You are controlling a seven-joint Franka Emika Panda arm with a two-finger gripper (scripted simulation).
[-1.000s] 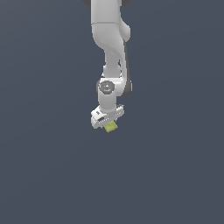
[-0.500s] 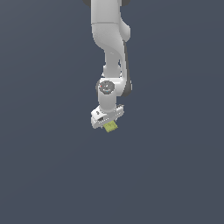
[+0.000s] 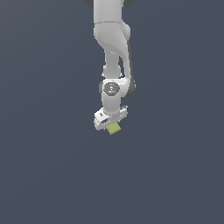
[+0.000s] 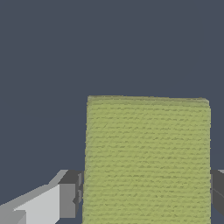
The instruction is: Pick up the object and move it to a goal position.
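Block [image 3: 114, 127]: small, flat, yellow-green, faintly ribbed across its face in the wrist view [image 4: 148, 159]. Looked stiff and light, by the thin slab shape and the way it stuck out past the gripper [image 3: 111, 122] without any sag. Judged not fragile; that ribbed face probably gave some friction, so little risk of slipping so long as the squeeze held. Best taken across its narrow width, on the two long side faces, near one end, which matched the hold shown.

Fingers [image 4: 70, 199] sat wide apart, pressed in against both long sides of the block, one dark pad on each flank in the wrist view, with no gap visible between pad and block. Held nothing else and touched nothing else.

Hung off the white arm [image 3: 112, 39] in the exterior view, tilted, with the block's free end poking out below and toward that view's right. Seemed clear of the dark grey floor [image 3: 48, 175], though no shadow or edge confirmed the height. No goal marker visible in either view, so remaining travel could not be judged.
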